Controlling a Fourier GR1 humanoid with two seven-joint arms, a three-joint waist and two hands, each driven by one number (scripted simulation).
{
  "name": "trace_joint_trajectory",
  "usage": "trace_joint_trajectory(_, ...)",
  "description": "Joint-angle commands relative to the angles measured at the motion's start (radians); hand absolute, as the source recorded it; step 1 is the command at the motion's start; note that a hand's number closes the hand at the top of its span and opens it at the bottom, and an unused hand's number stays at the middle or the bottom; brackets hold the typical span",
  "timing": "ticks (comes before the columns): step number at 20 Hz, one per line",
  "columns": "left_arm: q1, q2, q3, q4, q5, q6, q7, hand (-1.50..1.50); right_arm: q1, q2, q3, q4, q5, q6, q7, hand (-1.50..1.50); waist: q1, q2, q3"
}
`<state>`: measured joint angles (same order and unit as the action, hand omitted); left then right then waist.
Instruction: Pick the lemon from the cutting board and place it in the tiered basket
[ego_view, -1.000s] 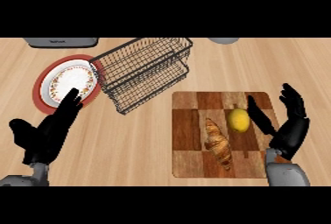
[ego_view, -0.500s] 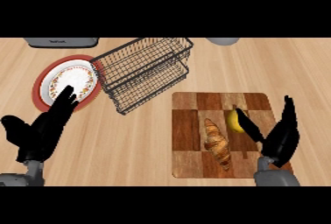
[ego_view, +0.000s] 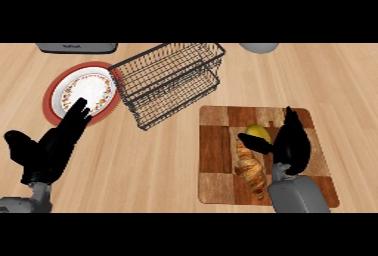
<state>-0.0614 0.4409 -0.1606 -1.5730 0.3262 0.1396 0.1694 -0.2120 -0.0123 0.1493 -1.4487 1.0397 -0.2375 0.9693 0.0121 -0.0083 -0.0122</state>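
One lemon (ego_view: 257, 131) lies on the cutting board (ego_view: 215, 150) — long axis unclear — right hand (ego_view: 289, 142) open beside it.

One head view, looking steeply down

We look from the robot's head down onto the counter (ego_view: 162, 165), close enough that only forearms enter from the lower edge: the left hand (ego_view: 52, 147) at left, the right hand (ego_view: 289, 142) at right, a wire basket (ego_view: 171, 82) beyond them.

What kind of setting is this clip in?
Likely a kitchen counter: a wooden top with a cutting board holding a lemon and croissant, a wire tiered basket, and a patterned plate.
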Motion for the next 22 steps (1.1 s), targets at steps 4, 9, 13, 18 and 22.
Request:
trace_joint_trajectory(4,0.013,-0.003,0.02,0.017,-0.005,-0.011,-0.024,0.0,-0.238,0.012,0.086,-0.053,0.049,0.284,0.462,-1.5,0.005,0.005,0.01)
trace_joint_trajectory(9,-0.005,-0.019,0.014,0.009,-0.009,-0.016,-0.008,0.0,-0.284,0.012,0.071,0.011,0.041,0.287,0.515,-1.5,0.006,0.007,0.011)
trace_joint_trajectory(13,0.008,-0.018,0.02,-0.008,-0.02,-0.01,-0.003,0.0,-0.228,0.012,0.029,0.03,0.034,0.277,0.495,-1.5,-0.001,0.006,0.012)
trace_joint_trajectory(18,0.035,-0.032,0.014,-0.02,-0.038,-0.018,-0.004,0.0,-0.125,0.012,0.001,0.037,0.087,0.22,0.379,-1.5,-0.011,0.006,0.012)
trace_joint_trajectory(22,-0.047,-0.038,0.075,0.082,-0.006,-0.054,-0.032,0.0,-0.15,0.012,0.015,0.095,0.14,0.193,0.401,-1.5,-0.013,0.009,0.012)
